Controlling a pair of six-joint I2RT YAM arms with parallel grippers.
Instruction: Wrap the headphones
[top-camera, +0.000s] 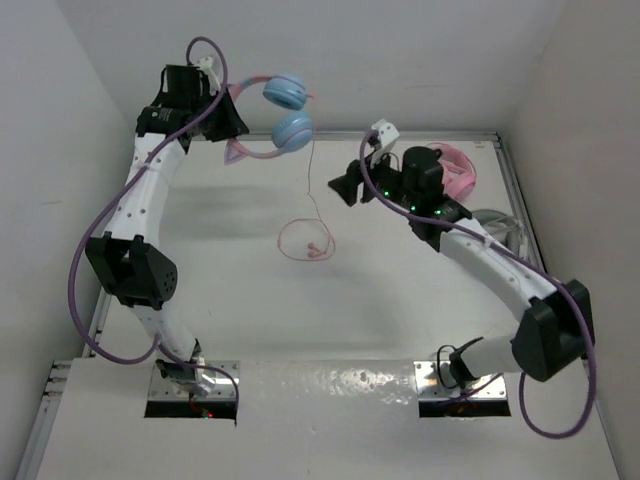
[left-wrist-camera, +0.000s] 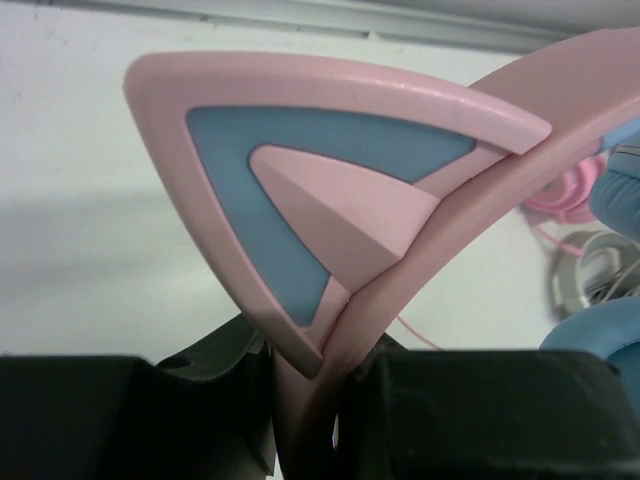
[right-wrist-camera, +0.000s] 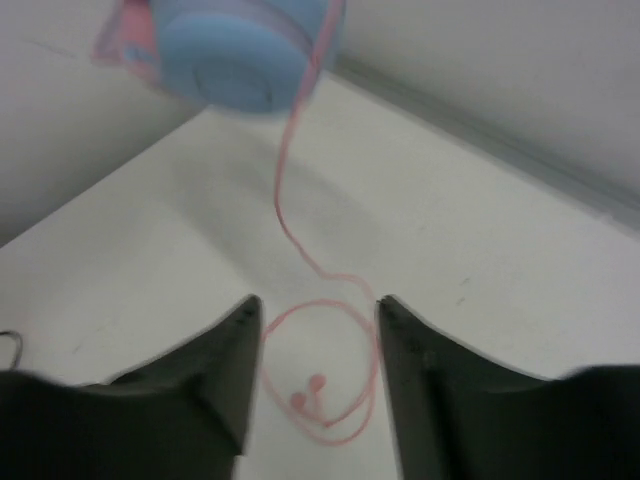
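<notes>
The headphones (top-camera: 288, 110) hang in the air at the back left, with two light blue ear cups (top-camera: 291, 130) and a pink headband. My left gripper (top-camera: 226, 118) is shut on the headband (left-wrist-camera: 500, 150) just below one cat ear (left-wrist-camera: 300, 170). The thin pink cable (top-camera: 313, 180) drops from the upper cup to a loose loop (top-camera: 305, 241) lying on the table. My right gripper (top-camera: 338, 187) hovers right of the hanging cable, open, with nothing between its fingers. In the right wrist view, the loop's plug end (right-wrist-camera: 316, 381) lies on the table below the gripper (right-wrist-camera: 318, 310), and an ear cup (right-wrist-camera: 235, 50) is above.
All-pink headphones (top-camera: 457, 168) lie at the back right behind my right arm. White-grey headphones (top-camera: 503, 230) lie beside them near the right wall. White walls close in the table at the back and on both sides.
</notes>
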